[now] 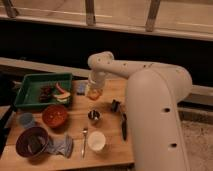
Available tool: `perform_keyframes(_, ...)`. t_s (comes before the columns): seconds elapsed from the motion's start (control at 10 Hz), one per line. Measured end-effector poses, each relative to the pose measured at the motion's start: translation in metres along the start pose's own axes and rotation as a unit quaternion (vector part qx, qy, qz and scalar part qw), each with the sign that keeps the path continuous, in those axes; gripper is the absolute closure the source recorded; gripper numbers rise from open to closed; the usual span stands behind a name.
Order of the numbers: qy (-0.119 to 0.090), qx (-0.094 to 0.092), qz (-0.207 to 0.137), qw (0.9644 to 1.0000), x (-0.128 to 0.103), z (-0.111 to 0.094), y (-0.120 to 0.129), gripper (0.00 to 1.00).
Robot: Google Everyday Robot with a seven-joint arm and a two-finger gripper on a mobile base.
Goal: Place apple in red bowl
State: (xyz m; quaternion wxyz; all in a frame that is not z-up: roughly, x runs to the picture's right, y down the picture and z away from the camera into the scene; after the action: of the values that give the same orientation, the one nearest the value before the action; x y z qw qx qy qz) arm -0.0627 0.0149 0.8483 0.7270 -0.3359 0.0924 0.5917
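Observation:
The apple point(94, 94) is a small orange-yellow fruit right under my gripper point(93, 89), at the back middle of the wooden table point(107, 150). The gripper comes down from the white arm point(145, 95) and is shut on the apple, holding it slightly above the tabletop. The red bowl point(55, 115) stands to the front left of the apple, apart from it, just in front of the green tray point(30, 82).
The green tray holds food pieces point(55, 92). A small metal cup point(93, 116) stands in front of the apple. A white cup point(96, 140), a fork point(84, 141), a blue cloth point(62, 146), a purple bowl point(32, 141) and a blue cup point(26, 120) sit nearer the front. Black tools point(123, 126) lie on the right.

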Motion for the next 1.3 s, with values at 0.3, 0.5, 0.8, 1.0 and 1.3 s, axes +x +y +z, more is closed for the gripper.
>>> perform_keyframes(0.3, -0.045, -0.069, -0.050, 0.9953, -0.005, -0.047, 0.055, 1.00)
perform_keyframes(0.5, -0.069, -0.122, -0.085, 0.9865, -0.012, -0.060, 0.107, 1.00)
perform_keyframes(0.8, -0.096, -0.165, -0.112, 0.9752, -0.017, -0.075, 0.154, 1.00)
perform_keyframes(1.0, -0.096, -0.165, -0.111, 0.9753, -0.017, -0.076, 0.152, 1.00)
perform_keyframes(1.3, -0.074, -0.156, -0.117, 0.9779, -0.011, -0.068, 0.154, 1.00)
